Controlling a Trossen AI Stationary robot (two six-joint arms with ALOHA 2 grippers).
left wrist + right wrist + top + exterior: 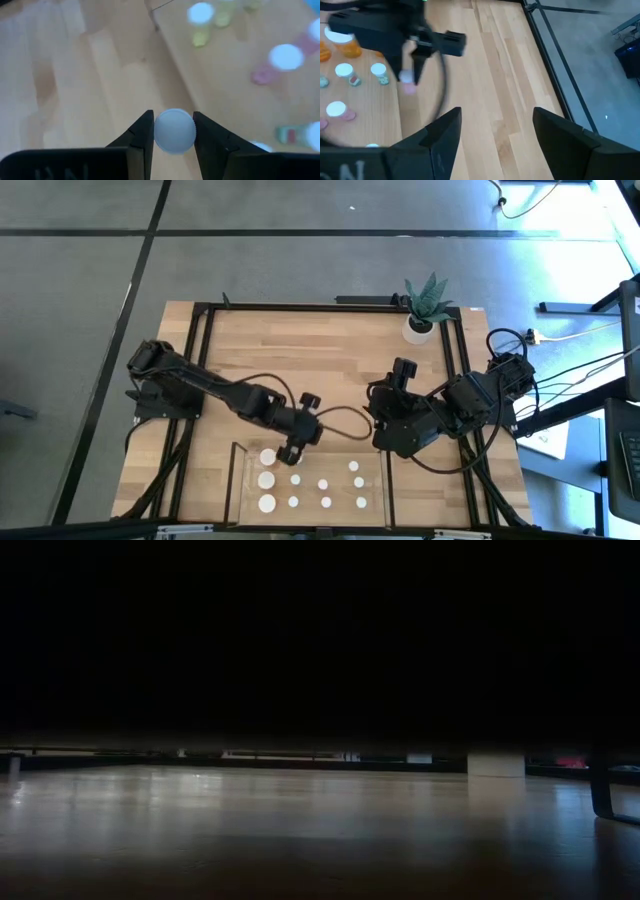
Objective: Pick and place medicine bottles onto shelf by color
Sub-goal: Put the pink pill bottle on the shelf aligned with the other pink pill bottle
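High view: left gripper [291,448] is over the far edge of the shelf [375,498], by its left corner; right gripper [392,412] waits beyond the shelf's right half, near the table's middle.
Left gripper: closed on one bottle [174,131]; in the left wrist view each finger presses a side of its white cap.
Right gripper: fingers spread wide, nothing between them; bare table [505,75] below.
Held bottle: only the round ribbed cap shows from above. The right wrist view shows a pinkish blur at the left gripper's tips, so the body may be pink; not certain.
Shelf contents: about ten white caps in loose rows. Three wide ones [267,478] sit at the left end, small ones to their right.
Colours seen: amber, greenish and pink bodies in the wrist views, blurred in the left one.
Low view: nearly dark, only the tabletop sheen; no use here.
Risk 1: grip is on the cap alone, so the bottle could pivot or slip if the arm swings fast.
Risk 2: neighbours stand close, so a lowering gripper could tip a wide bottle.
Risk 3: body colour is hard to read from above, so it could land in the wrong group.
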